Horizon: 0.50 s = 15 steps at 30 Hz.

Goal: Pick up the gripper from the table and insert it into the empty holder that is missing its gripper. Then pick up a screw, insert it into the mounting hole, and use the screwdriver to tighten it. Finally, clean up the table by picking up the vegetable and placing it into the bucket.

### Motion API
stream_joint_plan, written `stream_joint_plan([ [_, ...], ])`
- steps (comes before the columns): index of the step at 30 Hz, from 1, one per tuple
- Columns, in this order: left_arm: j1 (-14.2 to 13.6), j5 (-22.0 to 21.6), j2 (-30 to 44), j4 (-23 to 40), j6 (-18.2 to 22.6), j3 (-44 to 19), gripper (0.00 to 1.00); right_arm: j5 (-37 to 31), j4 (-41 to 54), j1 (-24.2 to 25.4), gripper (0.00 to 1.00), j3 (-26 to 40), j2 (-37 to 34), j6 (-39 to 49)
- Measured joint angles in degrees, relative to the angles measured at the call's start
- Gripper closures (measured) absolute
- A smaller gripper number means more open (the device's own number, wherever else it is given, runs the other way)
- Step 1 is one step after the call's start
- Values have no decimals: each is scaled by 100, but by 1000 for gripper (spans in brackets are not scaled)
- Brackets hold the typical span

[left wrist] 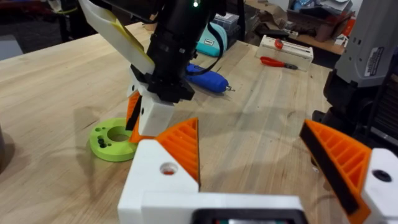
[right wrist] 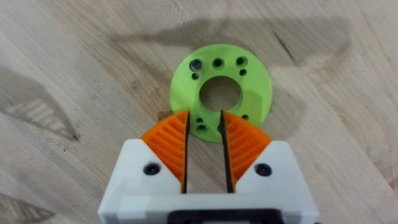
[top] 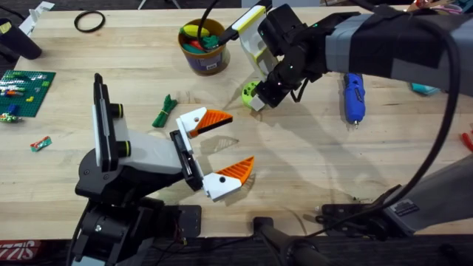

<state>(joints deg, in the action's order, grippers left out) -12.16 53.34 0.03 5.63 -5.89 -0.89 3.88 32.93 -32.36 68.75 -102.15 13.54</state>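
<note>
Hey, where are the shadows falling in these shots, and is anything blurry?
Overhead: soft arm shadows spread across the table, and the dark arm at the bottom edge is blurred. Right wrist: the right gripper casts a broad shadow around the lime-green ring. Left wrist: the left gripper's near fingers look soft.

We see the blue screwdriver (top: 354, 97) lying flat on the tabletop (top: 310, 162), the dark-green vegetable (top: 164, 111) lying loose, and the yellow-rimmed bucket (top: 204, 46) upright holding toy pieces.

black ring (top: 89, 21), green brick plate (top: 26, 83), red pliers (left wrist: 278, 61) on wood, lime disc (right wrist: 221, 93)
</note>
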Motion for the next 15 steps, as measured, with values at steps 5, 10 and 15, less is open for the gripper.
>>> stream_joint_plan([
  [5, 0, 0, 0, 0, -15, 0, 13, 2, 125, 2, 688, 0, 0, -2],
  [10, 0, 0, 2, 0, -15, 0, 13, 46, 99, 2, 688, 0, 0, -2],
  [15, 0, 0, 2, -2, -17, 0, 13, 48, 53, 0, 688, 0, 0, -2],
])
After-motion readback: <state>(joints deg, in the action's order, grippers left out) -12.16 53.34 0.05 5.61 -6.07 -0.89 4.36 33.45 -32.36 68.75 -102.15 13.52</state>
